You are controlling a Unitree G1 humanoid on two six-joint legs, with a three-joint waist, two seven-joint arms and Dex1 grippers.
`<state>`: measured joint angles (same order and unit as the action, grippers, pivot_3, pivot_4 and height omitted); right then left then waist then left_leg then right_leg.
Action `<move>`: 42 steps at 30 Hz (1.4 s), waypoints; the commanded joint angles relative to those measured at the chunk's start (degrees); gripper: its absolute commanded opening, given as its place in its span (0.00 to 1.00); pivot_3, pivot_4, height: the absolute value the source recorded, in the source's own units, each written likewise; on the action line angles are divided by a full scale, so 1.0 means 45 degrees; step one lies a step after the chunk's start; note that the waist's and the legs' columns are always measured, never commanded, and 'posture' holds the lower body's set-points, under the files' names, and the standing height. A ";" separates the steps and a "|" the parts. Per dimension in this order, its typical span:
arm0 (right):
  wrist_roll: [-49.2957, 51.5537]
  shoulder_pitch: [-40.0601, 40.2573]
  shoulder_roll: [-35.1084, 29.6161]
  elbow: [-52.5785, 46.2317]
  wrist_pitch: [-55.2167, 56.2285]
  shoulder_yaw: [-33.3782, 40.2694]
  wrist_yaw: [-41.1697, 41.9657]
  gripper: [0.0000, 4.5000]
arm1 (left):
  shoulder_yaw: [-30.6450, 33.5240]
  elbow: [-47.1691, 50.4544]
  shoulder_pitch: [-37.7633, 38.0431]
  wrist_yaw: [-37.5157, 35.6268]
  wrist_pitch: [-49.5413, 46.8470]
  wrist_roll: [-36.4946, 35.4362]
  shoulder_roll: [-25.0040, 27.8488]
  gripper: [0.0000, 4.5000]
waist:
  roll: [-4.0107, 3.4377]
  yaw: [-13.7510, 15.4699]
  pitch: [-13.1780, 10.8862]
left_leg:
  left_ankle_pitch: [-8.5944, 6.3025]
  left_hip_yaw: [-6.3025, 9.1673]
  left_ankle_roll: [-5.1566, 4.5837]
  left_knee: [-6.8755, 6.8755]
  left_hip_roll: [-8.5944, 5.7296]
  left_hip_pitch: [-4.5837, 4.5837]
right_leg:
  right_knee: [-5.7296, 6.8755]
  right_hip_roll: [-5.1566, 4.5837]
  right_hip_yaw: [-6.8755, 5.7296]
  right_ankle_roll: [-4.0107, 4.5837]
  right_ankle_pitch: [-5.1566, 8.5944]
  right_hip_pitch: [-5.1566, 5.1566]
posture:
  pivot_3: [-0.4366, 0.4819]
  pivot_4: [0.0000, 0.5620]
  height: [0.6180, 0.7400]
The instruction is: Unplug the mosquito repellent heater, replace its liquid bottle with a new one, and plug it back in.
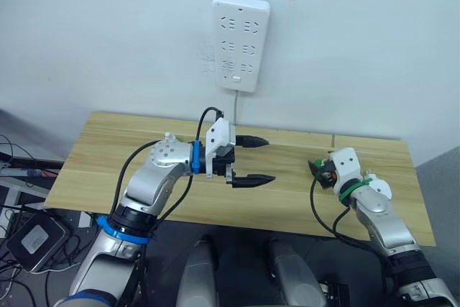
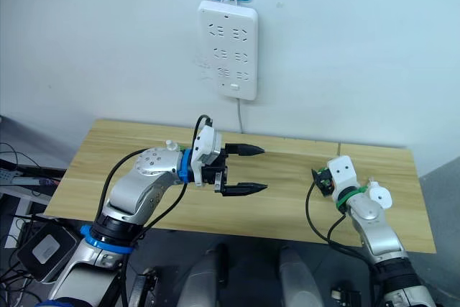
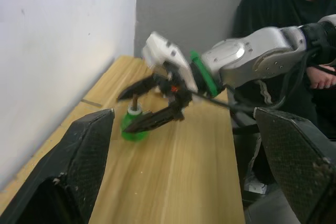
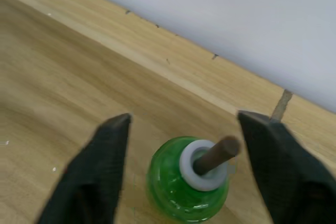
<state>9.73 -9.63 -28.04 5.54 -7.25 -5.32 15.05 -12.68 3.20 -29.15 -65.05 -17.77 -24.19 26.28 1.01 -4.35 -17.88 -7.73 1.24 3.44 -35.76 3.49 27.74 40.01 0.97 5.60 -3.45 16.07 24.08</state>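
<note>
Right gripper point(image 4: 181, 174) hangs wide open over the green liquid bottle point(image 4: 186, 184) – fingers either side, not touching; left gripper point(image 1: 251, 159) open, empty above the wooden table point(image 1: 100, 149).

Head cams sit up high, looking forward and down over the table point(image 1: 108, 149) at the wall with the power strip point(image 1: 240, 41); the two eyes share almost the same scene, just shifted sideways. Left wrist cam looks along the tabletop beside the wall, at the right gripper point(image 3: 149, 103) around the bottle point(image 3: 134, 125), with a person point(image 3: 273, 3) behind. Right wrist cam hangs close over that same bottle point(image 4: 189, 179), angled down toward the wall edge
</note>
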 commanded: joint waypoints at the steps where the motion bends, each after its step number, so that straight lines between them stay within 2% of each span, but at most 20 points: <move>1: 0.0419 0.0555 -0.0655 -0.2576 -0.0673 0.0732 0.0973 0.99 | 0.0727 0.0828 0.0839 0.0632 -0.0142 -0.0005 0.0374 1.00 | 0.0000 -0.0011 0.0002 | 0.0000 0.0001 0.0000 0.0000 0.0002 0.0000 | 0.0004 0.0000 0.0001 0.0000 0.0000 0.0000 | 0.39 0.47 1.00; 4: 0.1053 0.0445 -0.1318 -0.4878 -0.1884 0.1066 0.1853 0.99 | 0.1583 0.1046 0.2336 0.2127 -0.0253 0.0363 0.0547 1.00 | -0.0012 -0.0086 0.0008 | 0.0000 0.0004 0.0001 0.0002 0.0009 -0.0013 | 0.0013 0.0002 0.0000 0.0000 0.0000 -0.0004 | 0.39 0.49 1.00; 7: 0.1969 -0.0431 -0.1918 -0.6127 -0.3787 0.0890 0.2915 0.99 | 0.2499 0.1208 0.4023 0.4007 0.0085 0.0966 0.0296 1.00 | -0.0010 -0.0138 0.0007 | 0.0000 -0.0007 0.0000 0.0004 0.0022 -0.0040 | 0.0014 0.0004 0.0016 -0.0001 0.0001 -0.0011 | 0.39 0.55 1.00; 11: 0.3067 -0.2596 -0.2057 -0.6530 -0.5822 -0.0336 0.4769 0.99 | 0.4011 0.0639 0.5936 0.7281 0.1918 0.2294 -0.0858 1.00 | 0.0010 -0.0090 -0.0005 | -0.0001 -0.0016 -0.0001 0.0007 0.0025 -0.0079 | 0.0001 0.0001 0.0021 0.0001 0.0003 -0.0051 | 0.42 0.58 1.00; 14: 0.3676 -0.4154 -0.1334 -0.6292 -0.6722 -0.0950 0.5437 0.99 | 0.5032 -0.0209 0.6522 0.9347 0.3149 0.2925 -0.1797 1.00 | 0.0020 -0.0001 -0.0016 | -0.0002 -0.0016 -0.0001 0.0009 0.0024 -0.0089 | -0.0011 0.0000 0.0022 0.0003 0.0005 -0.0063 | 0.45 0.61 1.00; 17: 0.3421 -0.4976 -0.0986 -0.6003 -0.7040 -0.1587 0.5798 0.99 | 0.5383 -0.1145 0.6579 1.0549 0.4395 0.3521 -0.2336 1.00 | 0.0026 0.0246 -0.0022 | -0.0004 -0.0016 -0.0001 0.0012 0.0020 -0.0088 | -0.0017 -0.0001 0.0021 0.0002 0.0005 -0.0062 | 0.47 0.63 1.00; 19: 0.3710 -0.5214 -0.0864 -0.6029 -0.7409 -0.1615 0.6069 0.99 | 0.5457 -0.1687 0.6345 1.0914 0.4924 0.3639 -0.2554 1.00 | 0.0029 0.0447 -0.0028 | -0.0006 -0.0022 0.0000 0.0022 0.0014 -0.0085 | -0.0027 -0.0008 0.0021 0.0002 0.0005 -0.0063 | 0.49 0.64 1.00; 23: 0.4112 -0.5641 -0.0838 -0.6258 -0.8170 -0.1598 0.6453 0.99 | 0.5514 -0.4016 0.4862 1.1112 0.6106 0.3723 -0.2656 1.00 | 0.0034 0.0758 -0.0064 | -0.0005 -0.0017 0.0001 0.0038 0.0004 -0.0082 | -0.0037 -0.0012 0.0010 0.0003 0.0005 -0.0058 | 0.49 0.67 1.00; 30: 0.4591 -0.6601 -0.0538 -0.6646 -0.9477 -0.1464 0.6390 0.99 | 0.5539 -0.9691 0.1489 0.9778 0.8167 0.3360 -0.2603 1.00 | 0.0057 0.0654 -0.0093 | -0.0005 -0.0020 0.0002 0.0068 0.0006 -0.0080 | -0.0044 -0.0008 0.0003 0.0001 0.0005 -0.0047 | 0.46 0.68 1.00; 37: 0.5578 -0.7244 -0.0018 -0.7182 -1.0722 -0.0857 0.5989 0.99 | 0.5496 -1.3442 -0.0544 0.9794 0.9753 0.3802 -0.2404 1.00 | 0.0072 0.0524 -0.0117 | -0.0002 -0.0019 0.0005 0.0153 0.0013 -0.0080 | -0.0039 -0.0001 -0.0004 0.0006 0.0006 -0.0005 | 0.42 0.69 1.00; 42: 0.5941 -0.7518 -0.0037 -0.7339 -1.1312 -0.0602 0.5738 0.99 | 0.5517 -1.4929 -0.1400 1.0182 1.0348 0.3977 -0.2287 1.00 | 0.0127 0.0521 -0.0171 | 0.0000 -0.0024 0.0008 0.0156 0.0010 -0.0079 | -0.0044 -0.0005 -0.0001 0.0005 0.0007 -0.0005 | 0.40 0.69 1.00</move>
<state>35.13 -42.29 -28.08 -24.84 -57.39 -9.96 41.15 11.76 -62.68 -34.77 -20.07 26.88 -6.60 15.62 1.58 -2.01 -18.65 -7.73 1.12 3.48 -35.05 3.53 27.39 39.81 0.94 5.59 -3.43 16.10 24.06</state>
